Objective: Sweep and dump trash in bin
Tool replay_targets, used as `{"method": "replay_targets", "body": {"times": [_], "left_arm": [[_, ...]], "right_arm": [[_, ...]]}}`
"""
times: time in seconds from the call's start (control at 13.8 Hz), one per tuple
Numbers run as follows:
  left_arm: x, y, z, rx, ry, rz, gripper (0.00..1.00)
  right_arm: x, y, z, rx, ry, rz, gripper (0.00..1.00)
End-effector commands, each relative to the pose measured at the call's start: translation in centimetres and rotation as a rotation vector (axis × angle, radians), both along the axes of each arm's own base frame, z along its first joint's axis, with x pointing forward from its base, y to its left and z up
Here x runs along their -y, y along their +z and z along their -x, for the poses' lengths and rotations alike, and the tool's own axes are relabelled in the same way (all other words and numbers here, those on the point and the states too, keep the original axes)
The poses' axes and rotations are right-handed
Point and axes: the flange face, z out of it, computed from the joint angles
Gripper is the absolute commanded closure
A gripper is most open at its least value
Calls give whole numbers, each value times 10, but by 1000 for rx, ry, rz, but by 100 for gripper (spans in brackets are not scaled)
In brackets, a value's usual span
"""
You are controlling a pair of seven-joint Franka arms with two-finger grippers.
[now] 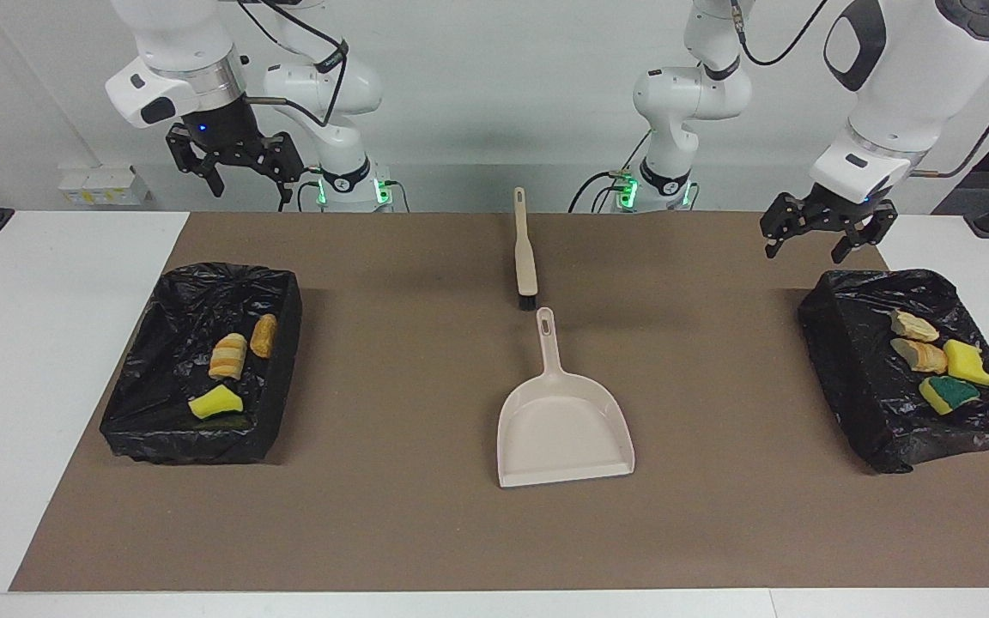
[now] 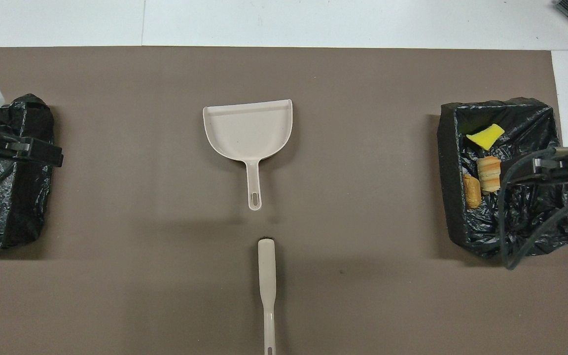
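The trash lies in two black-lined bins. The bin [image 1: 284, 300] at the right arm's end holds striped bread-like chunks [image 1: 227, 356] and a yellow sponge piece [image 1: 215, 402]. The bin [image 1: 821, 330] at the left arm's end holds tan chunks [image 1: 919, 354] and yellow and yellow-green sponge pieces [image 1: 948, 393]. My left gripper [image 1: 812, 249] hangs open and empty over that bin's rim. My right gripper [image 1: 241, 180] is open and empty, high over the other bin [image 2: 449, 172]. Part of the left-end bin [image 2: 17, 207] is hidden under the left gripper [image 2: 42, 153].
A beige dustpan [image 1: 563, 429] lies mid-mat with its handle toward the robots. The beige brush [image 1: 525, 257] lies in line with it, nearer to the robots, bristles toward the pan. A brown mat [image 1: 391, 515] covers the white table.
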Motion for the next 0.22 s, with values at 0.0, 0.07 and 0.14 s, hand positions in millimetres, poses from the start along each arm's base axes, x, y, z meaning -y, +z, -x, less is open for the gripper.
{"method": "replay_targets", "body": {"times": [0.0,0.07,0.14], "left_arm": [[-4,13,4,1,-6,3,0],[-4,13,5,0,-7,1,0],[-4,13,5,-2,-7,1,0]], "right_arm": [[2,0,4,10,-9,-20,0],[2,0,4,10,-9,-20,0],[2,0,4,10,-9,-20,0]]}}
